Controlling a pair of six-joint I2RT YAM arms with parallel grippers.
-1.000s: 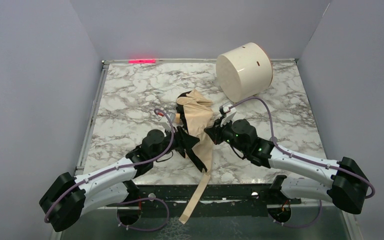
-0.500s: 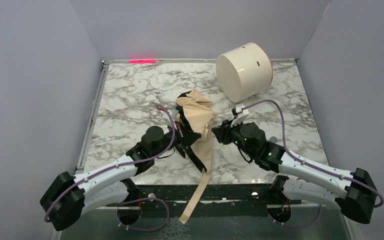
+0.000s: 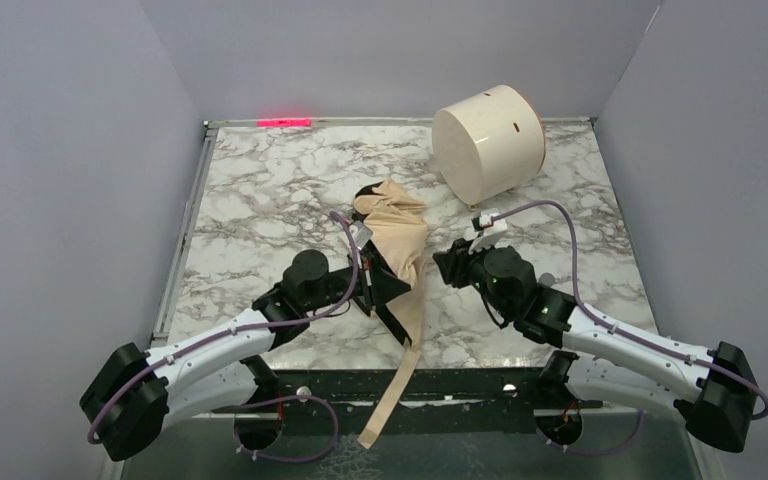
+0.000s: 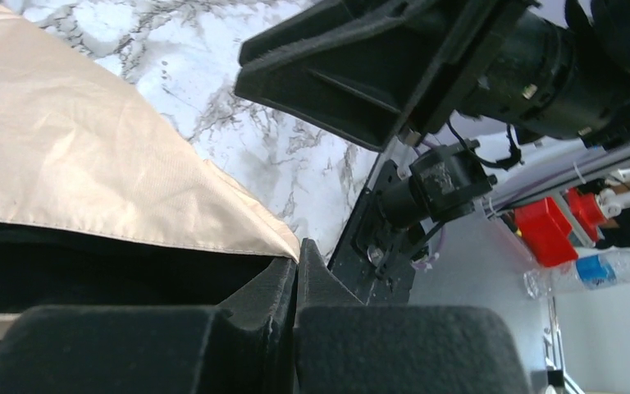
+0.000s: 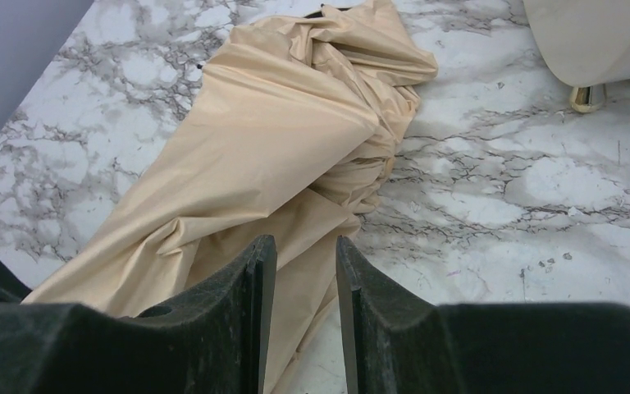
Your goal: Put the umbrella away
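Right wrist: crumpled beige fabric umbrella (image 5: 295,139)

We see the top view brightly and evenly lit from overhead, with soft, short shadows under the arms and beneath the white drum (image 3: 488,140) on the marble counter (image 3: 260,200). A red glow (image 3: 285,122) smears along the counter's far edge. Focus holds across that frame.

In the left wrist view the left tool (image 4: 298,271) is a dark, blurred mass at the bottom. The umbrella (image 4: 74,164) cloth above it is bright, and the background at right is washed pale.

In the right wrist view the right tool (image 5: 302,254) is out of focus. The cloth folds are sharp with gentle shading, and the drum is evenly exposed.
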